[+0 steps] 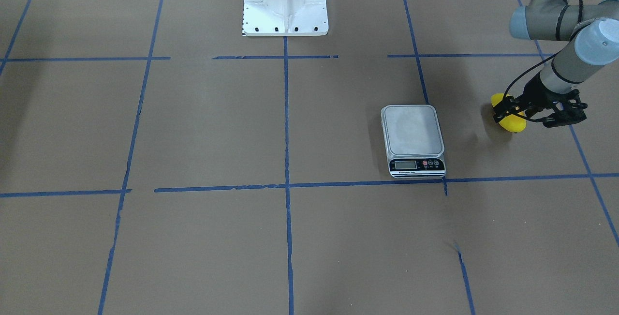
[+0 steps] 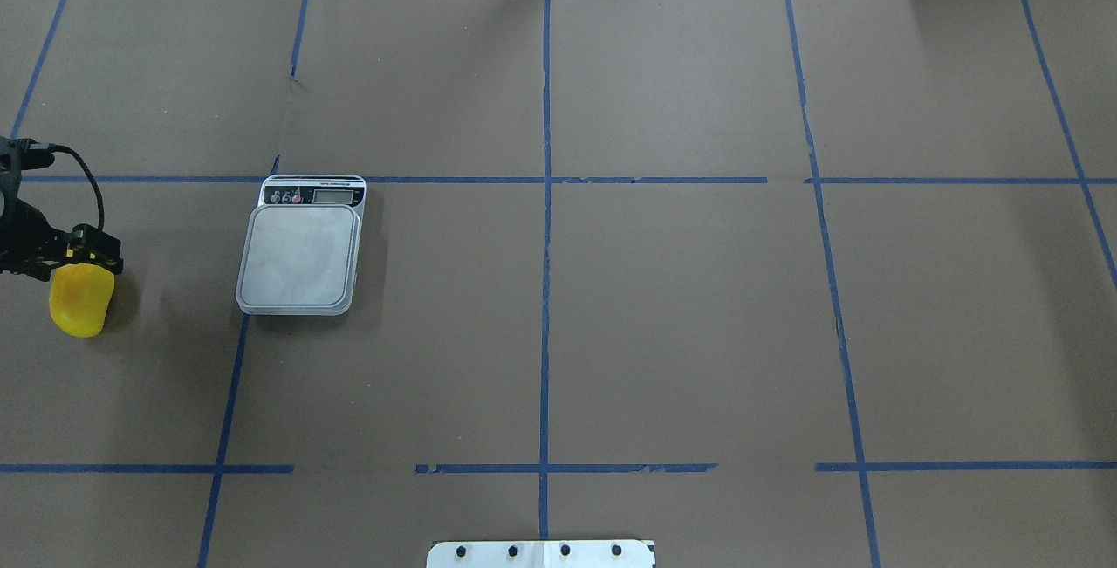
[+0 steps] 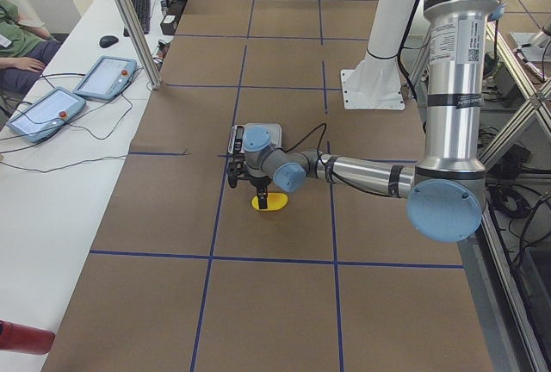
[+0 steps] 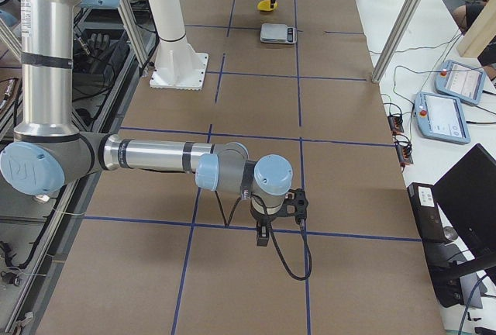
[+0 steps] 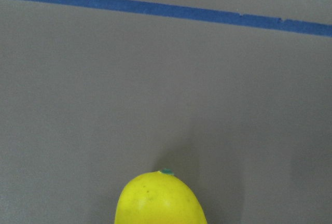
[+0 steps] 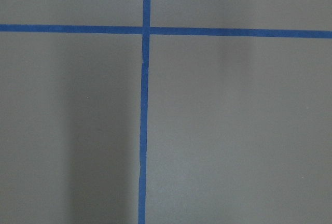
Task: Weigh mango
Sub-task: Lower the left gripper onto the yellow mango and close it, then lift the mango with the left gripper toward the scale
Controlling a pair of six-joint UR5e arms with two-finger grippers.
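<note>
The mango (image 1: 511, 124) is a small yellow fruit lying low at the table's left end, to the side of the scale; it also shows in the overhead view (image 2: 80, 299) and at the bottom of the left wrist view (image 5: 160, 200). My left gripper (image 1: 508, 111) reaches down onto it, one finger across its middle, and is open, not holding the mango. The kitchen scale (image 1: 413, 131) stands with its platform bare, also seen from above (image 2: 301, 256). My right gripper (image 4: 279, 215) hovers over the table's other end; I cannot tell whether it is open or shut.
The white robot base (image 1: 285, 5) stands at the table's robot side. Blue tape lines (image 2: 546, 201) grid the brown table. Operator pendants (image 4: 453, 102) and cables lie on the side bench.
</note>
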